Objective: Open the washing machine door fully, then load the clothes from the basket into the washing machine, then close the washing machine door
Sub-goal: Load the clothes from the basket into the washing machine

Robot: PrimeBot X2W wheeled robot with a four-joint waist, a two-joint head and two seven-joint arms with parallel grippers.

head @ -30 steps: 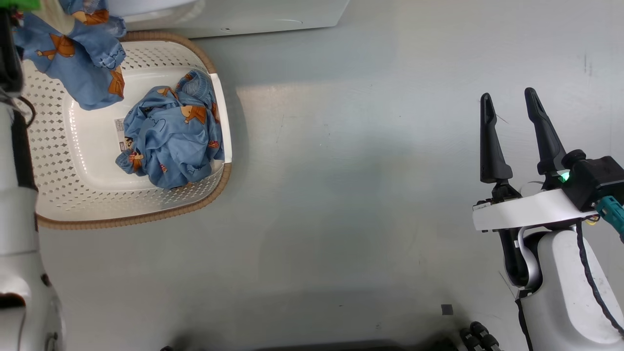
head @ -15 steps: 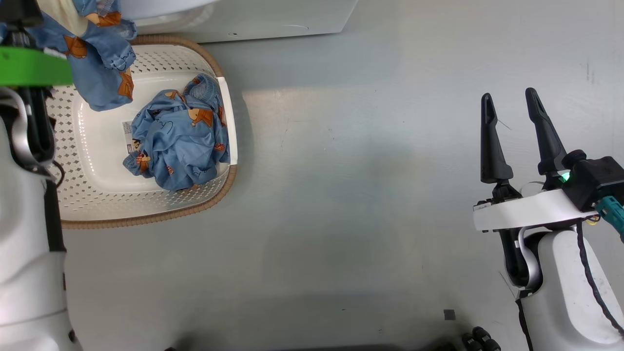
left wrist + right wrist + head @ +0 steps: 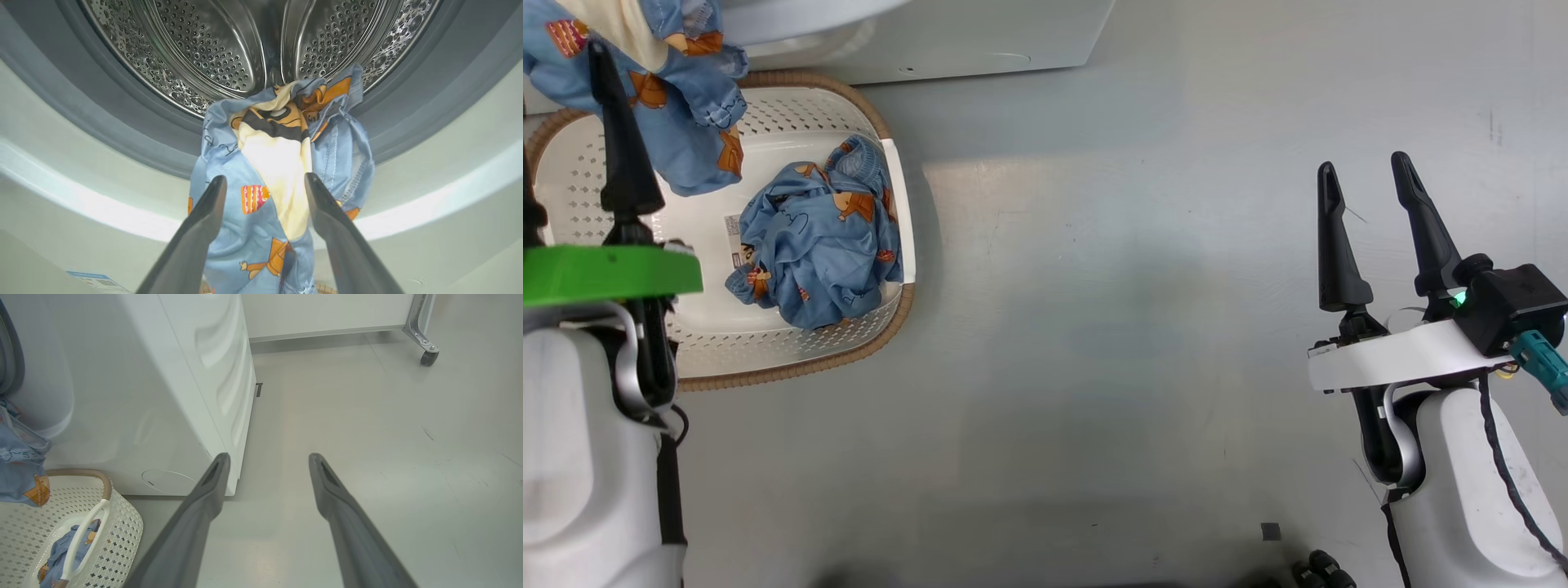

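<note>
Loading is half done at the big white front-loading washing machine (image 3: 163, 396), which stands open. In the cream perforated plastic basket (image 3: 768, 347) a crumpled light-blue printed garment (image 3: 817, 237) waits, while a second garment (image 3: 278, 163) hangs over the lip of the steel drum (image 3: 196, 49). The left hand (image 3: 264, 178), fingers spread, grips nothing, and the right hand (image 3: 268, 455) is open and empty.

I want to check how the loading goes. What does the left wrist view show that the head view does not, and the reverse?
The left wrist view adds the steel drum, the grey gasket, and the top end of the hanging garment lying on the drum's lip. The head view adds the basket holding one crumpled garment, and the open right tool above the floor. Both share the hanging garment and the open left tool near it.
</note>
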